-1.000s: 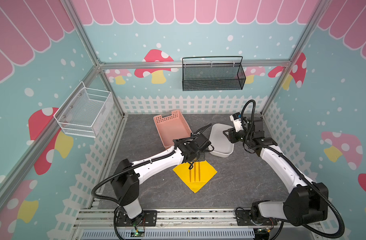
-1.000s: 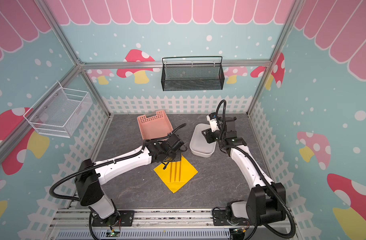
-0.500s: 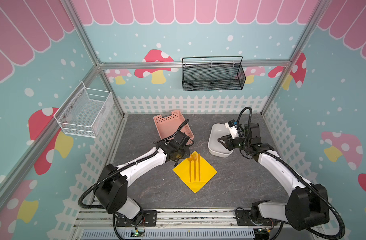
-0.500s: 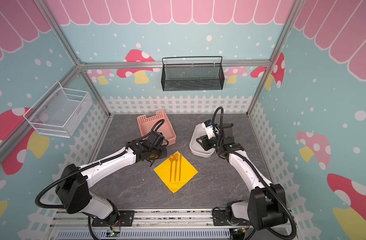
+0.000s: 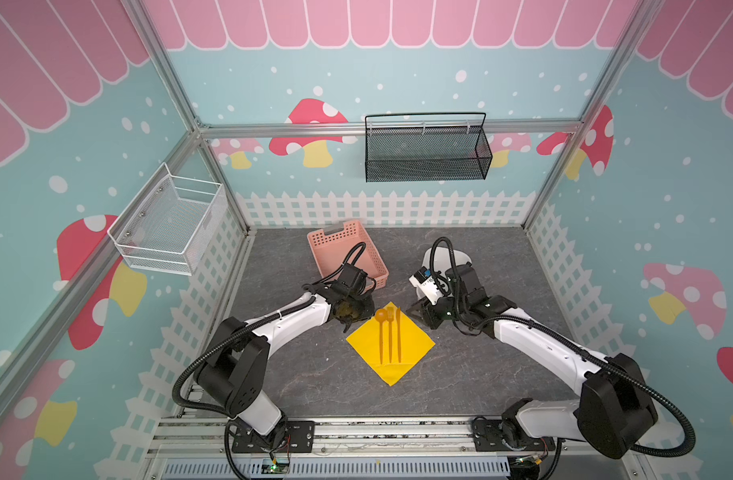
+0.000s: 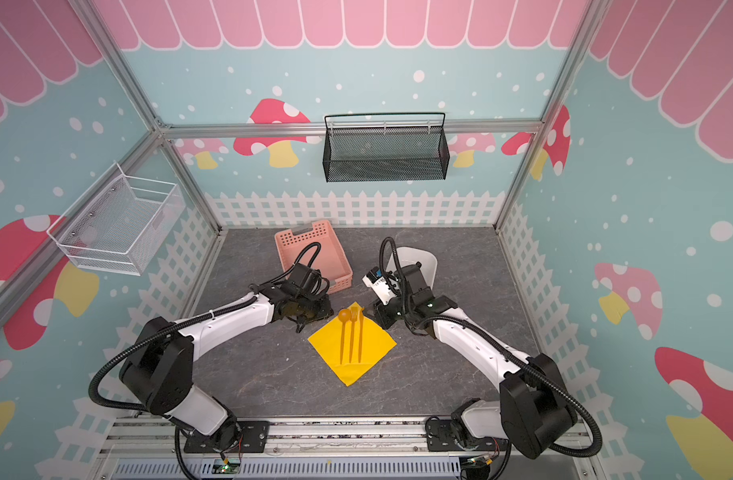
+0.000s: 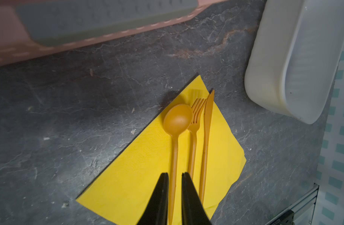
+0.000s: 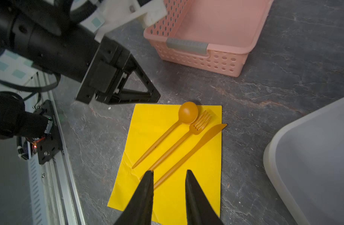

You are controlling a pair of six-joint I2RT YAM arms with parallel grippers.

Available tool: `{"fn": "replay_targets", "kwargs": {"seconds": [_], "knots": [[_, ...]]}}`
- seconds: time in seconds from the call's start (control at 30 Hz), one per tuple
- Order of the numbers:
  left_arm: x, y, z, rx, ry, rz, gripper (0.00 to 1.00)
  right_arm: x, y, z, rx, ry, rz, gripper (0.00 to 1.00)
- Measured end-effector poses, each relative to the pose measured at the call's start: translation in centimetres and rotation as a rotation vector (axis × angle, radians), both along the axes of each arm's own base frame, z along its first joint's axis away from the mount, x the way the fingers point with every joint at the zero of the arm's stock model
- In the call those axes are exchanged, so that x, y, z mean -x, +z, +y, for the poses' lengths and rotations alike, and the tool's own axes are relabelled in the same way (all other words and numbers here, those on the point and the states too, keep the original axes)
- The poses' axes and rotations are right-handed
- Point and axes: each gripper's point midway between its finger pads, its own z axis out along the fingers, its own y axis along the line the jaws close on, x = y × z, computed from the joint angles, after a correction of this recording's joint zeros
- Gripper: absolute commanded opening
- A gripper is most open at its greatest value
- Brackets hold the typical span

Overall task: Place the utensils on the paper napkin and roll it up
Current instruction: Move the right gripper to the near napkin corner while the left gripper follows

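The paper napkin [image 5: 398, 357] lies flat and unrolled on the desk [image 5: 315, 374], set cornerwise so it looks like a diamond in both top views. The utensils rest on it side by side along its diagonal: spoon [image 7: 175, 146], fork [image 7: 193, 140] and knife [image 7: 206, 140]. Their heads are at the napkin's far corner and their handle ends are well past its middle. The spoon's bowl and the knife's tip reach slightly past the napkin's edges.

The left gripper [image 7: 174, 173] hangs just off the napkin's edge on the spoon side. Its fingers [image 7: 159, 194] stand a narrow slit apart and hold nothing. The right gripper [image 8: 169, 171] hangs just off the edge on the knife side. Its fingers [image 8: 142, 194] are set wider apart, and they too are empty.

A pink basket [image 5: 340, 241] sits beyond the napkin's far corner on the spoon side. A white tub [image 7: 274, 68] sits beyond the same corner on the knife side. Neither touches the napkin.
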Motion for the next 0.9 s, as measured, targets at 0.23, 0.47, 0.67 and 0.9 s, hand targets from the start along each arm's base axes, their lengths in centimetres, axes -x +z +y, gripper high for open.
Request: {"fn": "replay_targets", "kwargs": {"seconds": [0.23,0.47,0.67,0.9], "knots": [[-1.0,-0.6,1.8,0.048,0.048,0.020,0.17,4.0,-3.3,1.1,0.109,0.234,-0.126,0.45],[-1.0,-1.1,2.3,0.060,0.063,0.035,0.17,8.6,-6.7,2.5,0.195,0.490,-0.257,0.53],[-0.8,-1.2,2.3,0.070,0.059,0.044,0.17,12.3,-9.7,2.9,0.269,0.649,-0.346,0.54],[-0.7,-1.7,2.2,0.074,0.064,0.063,0.17,13.7,-10.9,4.3,0.314,0.711,-0.447,0.57]]}}
